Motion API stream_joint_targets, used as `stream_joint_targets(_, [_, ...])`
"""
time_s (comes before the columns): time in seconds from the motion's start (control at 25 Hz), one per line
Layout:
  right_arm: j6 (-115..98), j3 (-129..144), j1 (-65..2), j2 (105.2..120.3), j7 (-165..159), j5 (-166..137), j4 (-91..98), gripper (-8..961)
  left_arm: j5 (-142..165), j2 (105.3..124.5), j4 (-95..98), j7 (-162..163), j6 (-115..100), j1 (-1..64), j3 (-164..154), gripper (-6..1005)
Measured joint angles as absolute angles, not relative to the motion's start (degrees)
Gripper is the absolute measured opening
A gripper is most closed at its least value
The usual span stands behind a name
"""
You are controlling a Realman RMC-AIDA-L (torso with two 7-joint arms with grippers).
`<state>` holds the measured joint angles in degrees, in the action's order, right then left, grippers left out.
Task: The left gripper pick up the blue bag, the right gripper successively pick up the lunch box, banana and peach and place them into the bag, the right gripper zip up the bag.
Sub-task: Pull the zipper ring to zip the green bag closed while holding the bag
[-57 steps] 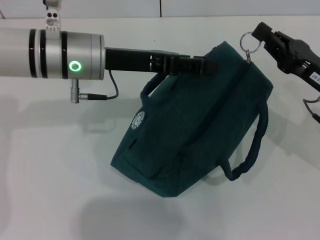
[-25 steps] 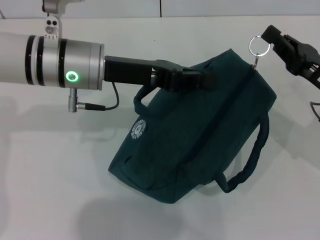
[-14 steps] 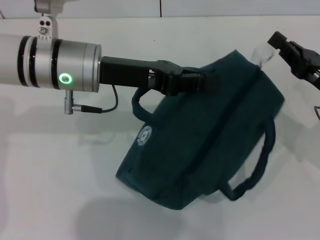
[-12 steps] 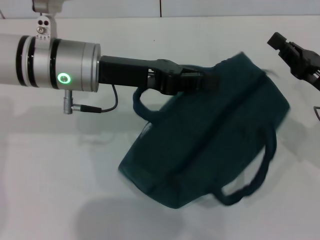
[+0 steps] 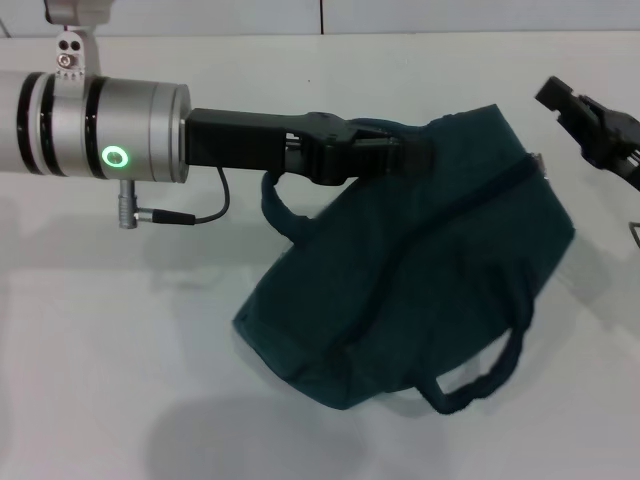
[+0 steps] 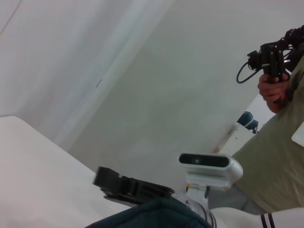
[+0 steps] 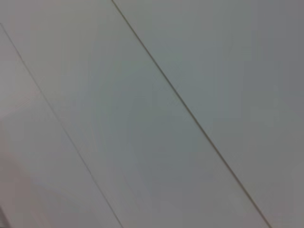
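Currently left gripper (image 5: 415, 155) clamped on upper edge of blue bag (image 5: 440, 270), bag hanging below; right gripper (image 5: 560, 100) apart, finger state unclear.

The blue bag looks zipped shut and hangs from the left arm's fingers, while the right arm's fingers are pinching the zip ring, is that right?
Not quite. In the head view the right gripper is clear of the blue bag, with a gap between it and the zip end; it pinches nothing. The rest holds: the bag looks zipped shut and hangs from the left gripper.
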<state>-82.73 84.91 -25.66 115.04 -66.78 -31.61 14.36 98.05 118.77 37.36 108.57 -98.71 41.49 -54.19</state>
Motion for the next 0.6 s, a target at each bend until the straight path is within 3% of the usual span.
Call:
stream_joint_targets(0.28, [-88.7,85.4,-22.6,112.93,-65.6,-35.5,13.5,66,97.9,118.77,37.4,108.5,-98.6,41.5,-54.1,54])
stream_joint_targets(0.6, [-90.3,85.2,-20.1,113.09,-54.9,-39.5,13.4,157,97.9,118.91,37.4,108.5,-98.5,41.5,-54.1,54])
